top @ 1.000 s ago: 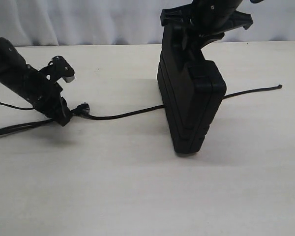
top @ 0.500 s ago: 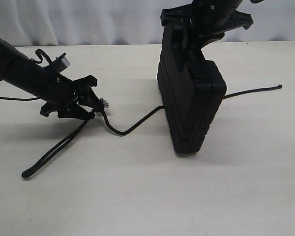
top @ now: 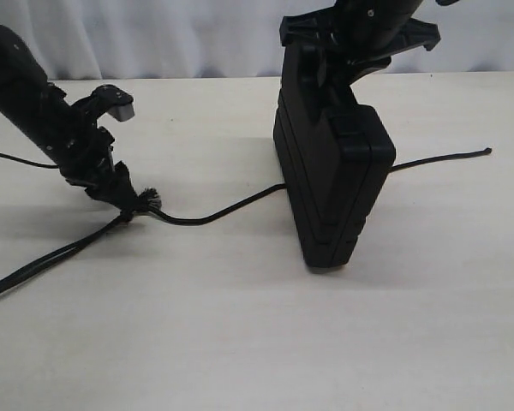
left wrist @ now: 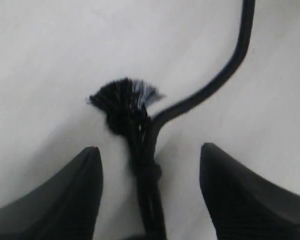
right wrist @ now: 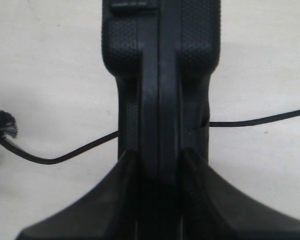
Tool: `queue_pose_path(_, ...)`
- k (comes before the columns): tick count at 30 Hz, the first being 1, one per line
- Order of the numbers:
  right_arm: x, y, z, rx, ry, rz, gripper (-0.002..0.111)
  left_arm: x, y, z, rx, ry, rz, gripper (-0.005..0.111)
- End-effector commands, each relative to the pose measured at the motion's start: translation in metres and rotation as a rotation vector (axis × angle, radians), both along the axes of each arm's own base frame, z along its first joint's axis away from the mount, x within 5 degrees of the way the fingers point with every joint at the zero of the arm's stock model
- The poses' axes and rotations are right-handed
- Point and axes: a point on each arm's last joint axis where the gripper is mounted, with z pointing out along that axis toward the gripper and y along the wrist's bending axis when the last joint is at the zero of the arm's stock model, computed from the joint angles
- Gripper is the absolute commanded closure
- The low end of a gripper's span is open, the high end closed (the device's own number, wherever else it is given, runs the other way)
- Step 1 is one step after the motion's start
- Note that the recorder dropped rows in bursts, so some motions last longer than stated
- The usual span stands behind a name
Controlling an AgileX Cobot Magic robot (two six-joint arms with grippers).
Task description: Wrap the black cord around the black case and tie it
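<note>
The left end effector (left wrist: 150, 157) is standing open, its fingers (left wrist: 70, 185) straddling the black cord (left wrist: 200, 95) beside a frayed knot (left wrist: 125, 100); only the left wrist view is showing that gap. The right end effector (right wrist: 159, 162) is clamping the top edge of the black case (top: 334, 188), which is standing right of centre on the counter (top: 240, 325), long axis upright, narrow edge facing near. Only the exterior view is showing the cord's tip lying far right.

A lab test bench, I think: plain off-white tabletop (top: 240, 342) under my left gripper (left wrist: 149, 155), white pleated curtain (top: 154, 34) beyond.
</note>
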Motion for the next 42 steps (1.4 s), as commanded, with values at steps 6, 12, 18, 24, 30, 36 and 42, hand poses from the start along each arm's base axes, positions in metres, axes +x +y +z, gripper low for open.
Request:
queue_pose_path(6, -0.001, 0.001, 0.004, 0.002, -0.018, 0.025, 0.104, 0.001, 0.002, -0.006, 0.027, -0.062, -0.174, 0.053)
queue_pose_path(12, -0.001, 0.001, 0.004, 0.001, -0.018, 0.027, 0.104, 0.005, 0.002, -0.034, 0.038, -0.012, -0.095, 0.058)
queue_pose_path(18, -0.002, 0.001, 0.004, -0.002, -0.017, 0.031, 0.104, 0.007, 0.003, -0.038, 0.046, 0.008, 0.009, 0.101)
queue_pose_path(24, -0.002, 0.001, 0.004, -0.003, -0.018, 0.035, 0.104, 0.015, 0.005, -0.037, 0.037, 0.099, 0.457, 0.107)
queue_pose_path(30, -0.002, 0.001, 0.004, -0.006, -0.015, 0.038, 0.104, 0.003, -0.011, -0.031, -0.112, 0.404, 0.67, 0.107)
queue_pose_path(36, -0.002, 0.001, 0.004, -0.012, -0.014, 0.049, 0.104, -0.004, -0.029, -0.027, -0.155, 0.484, 0.629, 0.106)
queue_pose_path(42, -0.004, 0.0, 0.003, -0.026, 0.005, 0.064, 0.104, -0.005, -0.042, -0.028, -0.146, 0.413, 0.559, 0.08)
